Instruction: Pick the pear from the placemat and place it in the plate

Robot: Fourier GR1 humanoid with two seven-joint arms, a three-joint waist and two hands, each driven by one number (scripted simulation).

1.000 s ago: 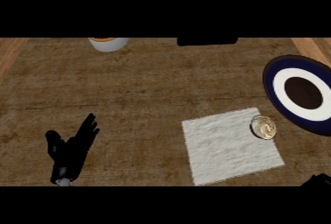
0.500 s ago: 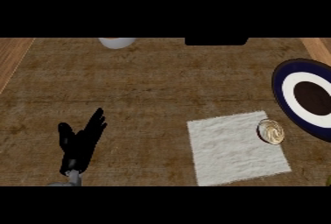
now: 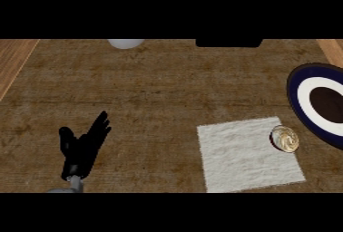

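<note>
Left hand (image 3: 79, 152) open, pear untouched — right hand out of sight.
Fingers (image 3: 99, 129) straight and spread, holding nothing, low at the left over the counter (image 3: 167, 90). Well to the right, the pear (image 3: 286, 139) sits on the mat's (image 3: 244, 156) right edge, just beside the plate (image 3: 295, 88) — perhaps touching its rim; the view leaves that unclear.

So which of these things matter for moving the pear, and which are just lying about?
Belongs to the job:
pear, at the placemat's right edge
placemat
plate, navy-rimmed, far right

Lying about:
white vessel, cut off at the top
black object, top
left hand, open, resting lower left
</note>
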